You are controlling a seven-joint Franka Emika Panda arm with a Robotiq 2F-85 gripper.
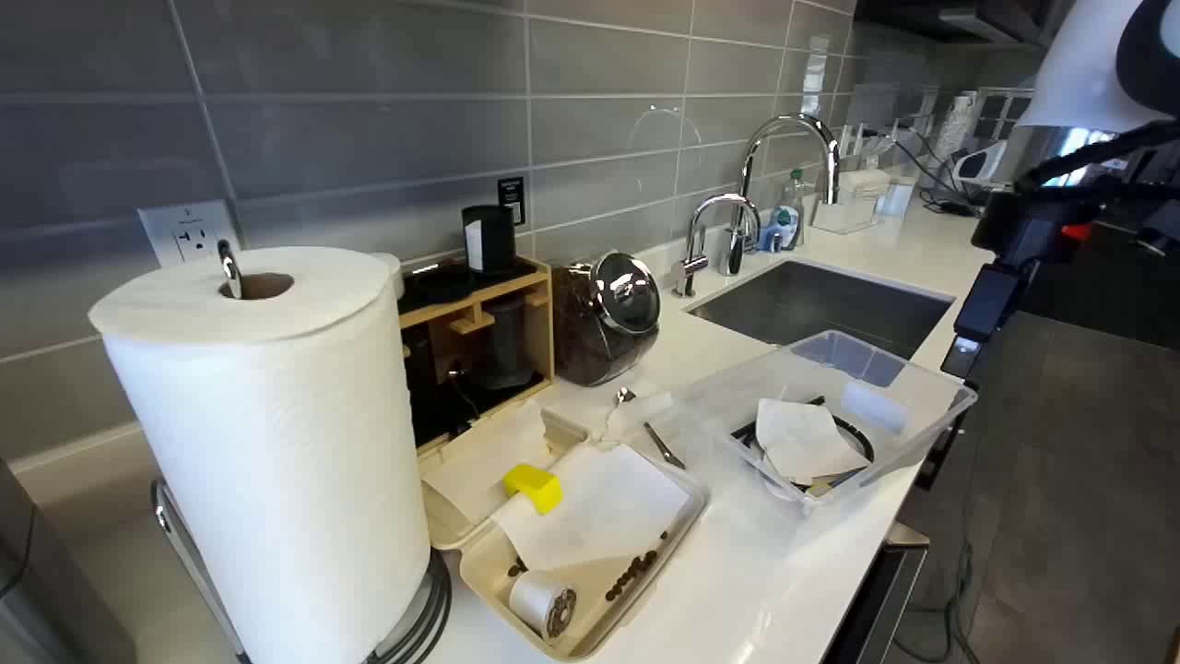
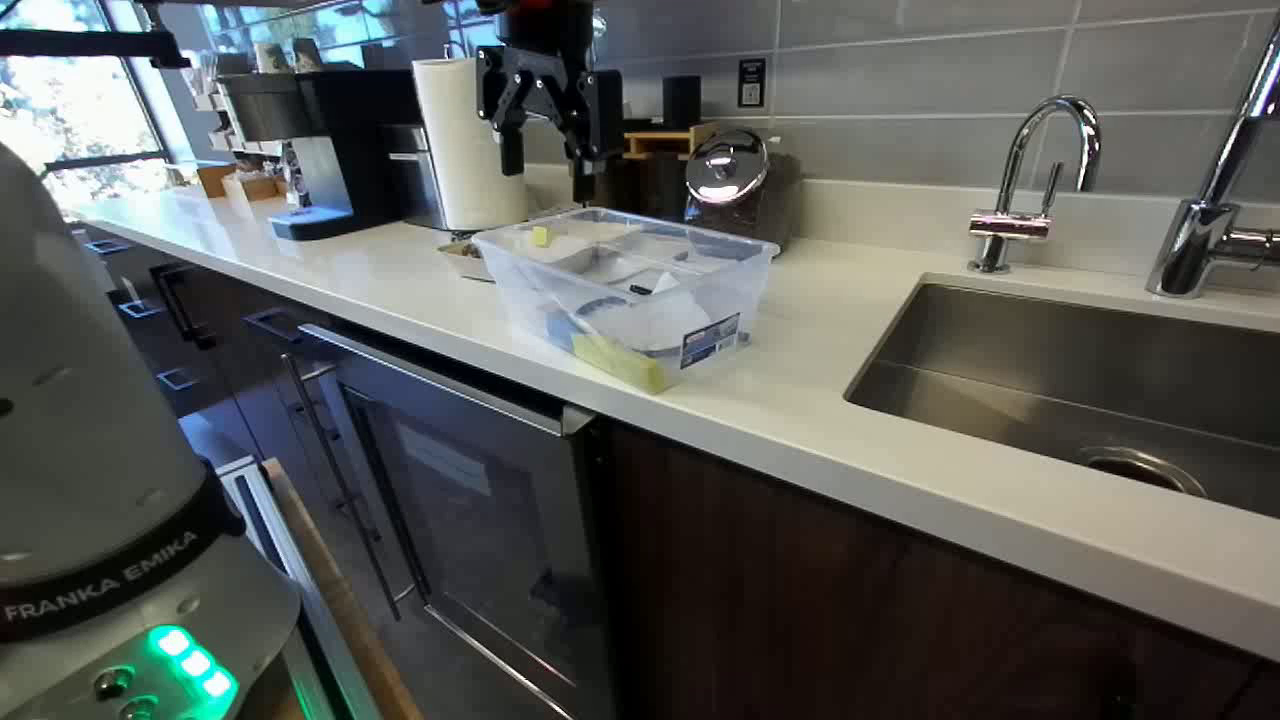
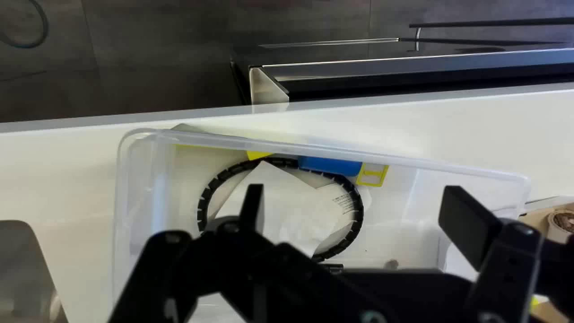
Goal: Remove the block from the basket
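Block [image 1: 533, 487], bright yellow, lies in the tan tray [image 1: 486, 576], at the fold between its two halves and by the corner of a white sheet [image 1: 608, 503]. It is only a little longer than wide; in an exterior view the longer side runs from upper left to lower right, with its lower-right end toward the front edge of the counter [image 1: 728, 590]. Whether it sits flat or tipped cannot be told. In an exterior view where it shows through the wall of the clear bin [image 2: 745, 290], it is too small to give an axis. The gripper [image 2: 548, 178] hangs above that bin, fingers [image 2: 512, 150] pointing down and spread well apart, holding nothing. FRANKA EMIKA stands in pale capitals on the black band [image 2: 100, 582] of the robot arm [image 2: 90, 380]. The bin's dark blue label [image 2: 710, 340] carries print too small to read, as does the black wall card [image 1: 512, 200]. A slip [image 3: 347, 204] in the bin, seen in the wrist view, has blurred lines of type; the white pod [image 1: 530, 595] in the tray bears an illegible brown emblem.
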